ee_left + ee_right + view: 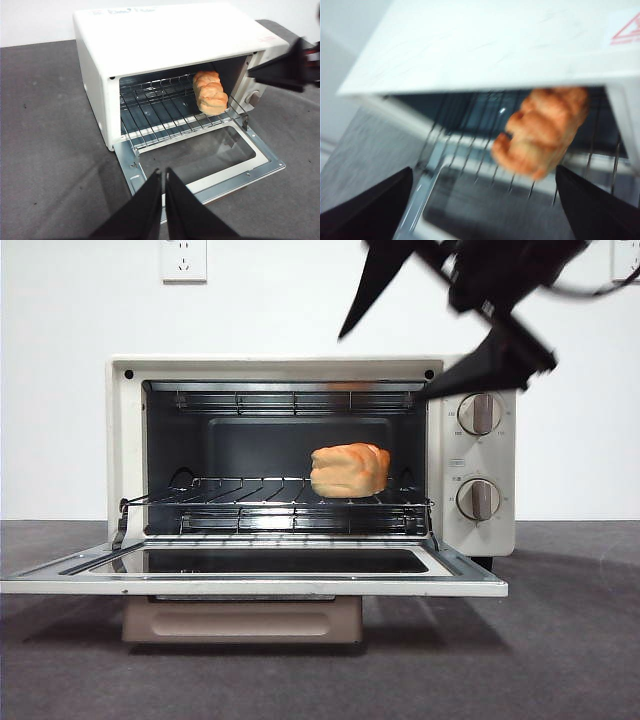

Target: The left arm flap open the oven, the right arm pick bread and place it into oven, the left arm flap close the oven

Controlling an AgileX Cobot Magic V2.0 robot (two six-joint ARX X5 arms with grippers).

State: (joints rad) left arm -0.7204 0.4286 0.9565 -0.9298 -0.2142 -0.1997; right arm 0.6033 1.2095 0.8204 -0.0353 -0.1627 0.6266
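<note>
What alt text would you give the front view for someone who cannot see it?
A cream toaster oven stands with its door dropped open and a golden bread bun on the wire rack inside. The right gripper, fingers apart, hangs above its knobs.

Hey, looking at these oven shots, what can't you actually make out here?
- The golden-brown bread bun and wire rack: smeared by motion blur in the right wrist view.
- Dial markings around the two beige knobs: too small to read in the front view.
- The right gripper: its arm is cut off by the front view's top edge.
- The beige bar handle: mostly hidden under the cream-white oven's open door in the left wrist view.
</note>
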